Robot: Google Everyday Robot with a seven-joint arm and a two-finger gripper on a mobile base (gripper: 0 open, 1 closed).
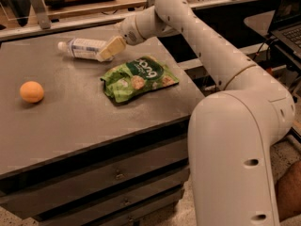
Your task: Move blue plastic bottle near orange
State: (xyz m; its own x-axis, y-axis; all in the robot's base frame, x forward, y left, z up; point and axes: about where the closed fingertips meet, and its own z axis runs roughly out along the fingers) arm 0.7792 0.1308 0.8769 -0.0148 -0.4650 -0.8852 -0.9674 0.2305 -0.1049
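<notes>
The blue plastic bottle [83, 49] lies on its side at the back of the table, white cap pointing left. The orange [32, 92] sits at the table's left side, well apart from the bottle. My gripper [111, 49] reaches in from the right, low over the table, and overlaps the bottle's right end. I cannot tell whether it holds the bottle.
A green chip bag [138, 78] lies flat just in front and to the right of the gripper. The grey table [84, 126] has its front edge near and drawers below. Shelving and a rail [70, 4] stand behind the table.
</notes>
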